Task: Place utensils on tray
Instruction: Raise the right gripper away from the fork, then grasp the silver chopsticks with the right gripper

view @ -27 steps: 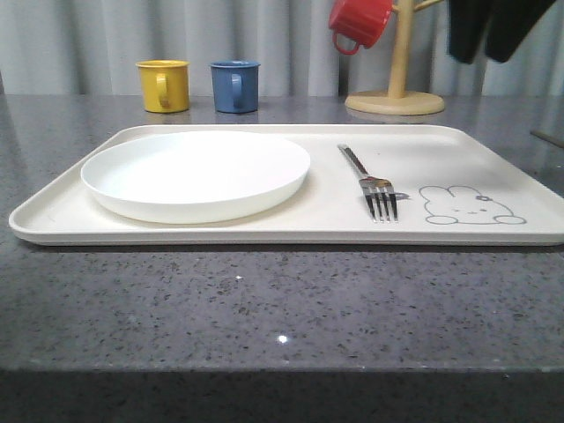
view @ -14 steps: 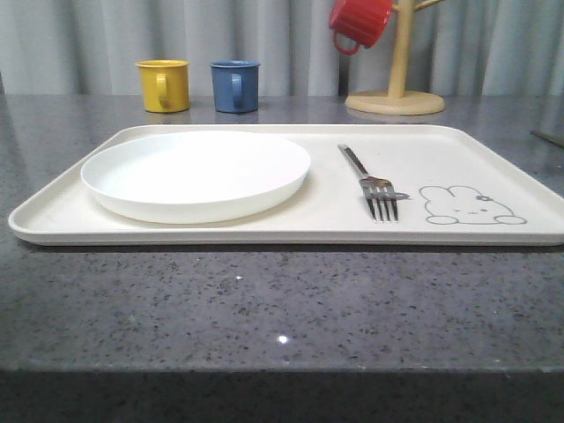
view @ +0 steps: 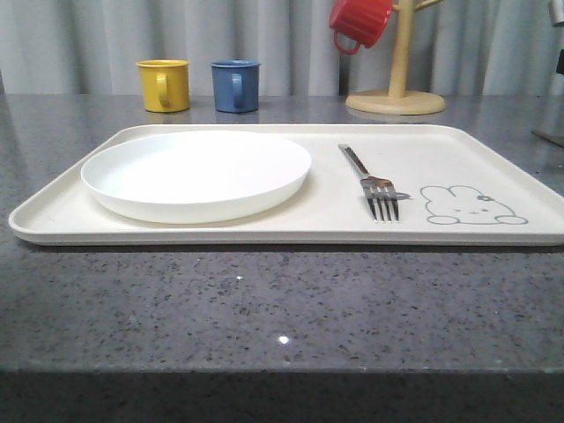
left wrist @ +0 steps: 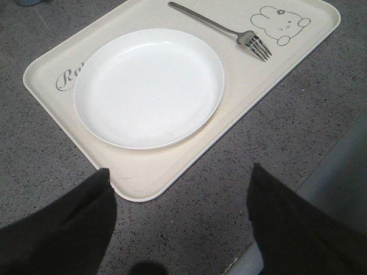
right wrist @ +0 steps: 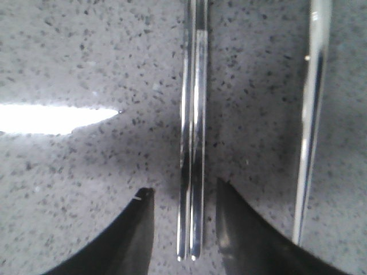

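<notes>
The cream tray [view: 264, 231] lies across the grey counter and holds a white plate [view: 196, 173] on its left and a silver fork [view: 370, 181] beside the rabbit drawing. The left wrist view looks down on the tray [left wrist: 143, 183], plate [left wrist: 149, 86] and fork [left wrist: 221, 26]. My left gripper [left wrist: 180, 171] hangs open above the counter by the tray's near corner, holding nothing. On bare counter, a pair of flat metal chopsticks [right wrist: 192, 132] lies between the open fingers of my right gripper [right wrist: 183, 190], with a gap on each side. Another slim metal handle [right wrist: 312, 109] lies beside them.
A yellow cup [view: 164, 85] and a blue cup [view: 235, 85] stand behind the tray. A red cup [view: 359, 21] hangs on the wooden mug tree [view: 397, 99] at the back right. The counter's front edge [view: 282, 370] runs close to the camera.
In the front view the dark right arm that hung at the top right has left that spot; only a sliver shows at the right edge now. Tray, plate and fork have not moved.
</notes>
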Controlling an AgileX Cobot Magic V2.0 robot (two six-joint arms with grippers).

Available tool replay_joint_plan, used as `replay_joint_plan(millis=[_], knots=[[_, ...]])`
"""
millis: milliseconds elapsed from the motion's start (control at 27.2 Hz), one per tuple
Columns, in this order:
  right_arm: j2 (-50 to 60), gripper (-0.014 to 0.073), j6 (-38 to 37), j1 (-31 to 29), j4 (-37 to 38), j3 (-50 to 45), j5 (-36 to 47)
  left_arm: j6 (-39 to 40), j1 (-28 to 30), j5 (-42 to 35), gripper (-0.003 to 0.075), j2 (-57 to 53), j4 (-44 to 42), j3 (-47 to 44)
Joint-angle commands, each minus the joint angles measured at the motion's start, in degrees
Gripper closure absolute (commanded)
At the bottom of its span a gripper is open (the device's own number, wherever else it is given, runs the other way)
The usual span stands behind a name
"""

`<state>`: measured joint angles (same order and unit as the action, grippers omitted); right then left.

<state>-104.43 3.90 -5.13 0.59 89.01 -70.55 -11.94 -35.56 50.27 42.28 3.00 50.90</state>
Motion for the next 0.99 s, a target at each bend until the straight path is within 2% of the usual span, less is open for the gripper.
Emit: replay_joint_plan(millis=[0,183,440,954], knots=[[1.4,0.0296,0.8,-0.5,0.0,1.6,-1.3,0.5,0.1,-4.0,0.0250,-0.2,0.4,1.3],[0.3,0.0317,0.8,-0.5,0.0,1.6,-0.8,0.5,0.1,-4.0,0.0251,-0.2,0.4,1.3],[0.3,0.0497,0.8,-0.5,0.0,1.6,-0.6,0.5,0.1,-4.0,0.0250,-0.2,0.4,1.3],[5.9,0.0496,0.8,-0.5,-0.9,1.7,-1.4,0.5,0.1,-4.0,0.0250,-0.2,0.4,1.3]])
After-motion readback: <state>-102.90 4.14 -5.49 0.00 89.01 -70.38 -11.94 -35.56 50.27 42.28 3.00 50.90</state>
